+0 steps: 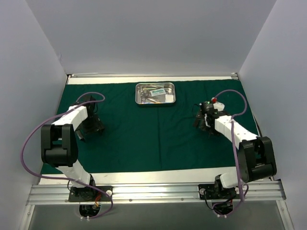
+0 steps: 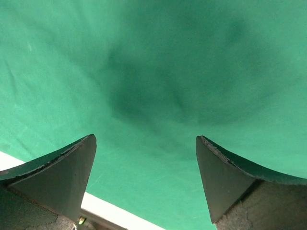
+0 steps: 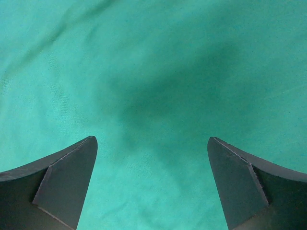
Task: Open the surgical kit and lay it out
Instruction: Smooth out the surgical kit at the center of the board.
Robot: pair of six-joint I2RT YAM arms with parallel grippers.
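The dark green cloth wrap (image 1: 153,134) lies spread flat over the table. The shiny steel tray (image 1: 155,94) sits on it at the back centre, with thin silver instruments and a small white packet inside. My left gripper (image 1: 94,125) hangs low over the cloth at the left, open and empty; its wrist view shows only green cloth (image 2: 163,86) between the fingers. My right gripper (image 1: 203,123) hangs low over the cloth at the right, open and empty, with only cloth (image 3: 153,96) below it. The gauze wad cannot be made out.
White table strips (image 1: 153,177) show along the front edge and behind the cloth. White walls enclose the left, right and back. A purple cable loops from each arm. A white edge (image 2: 110,211) shows under the left fingers.
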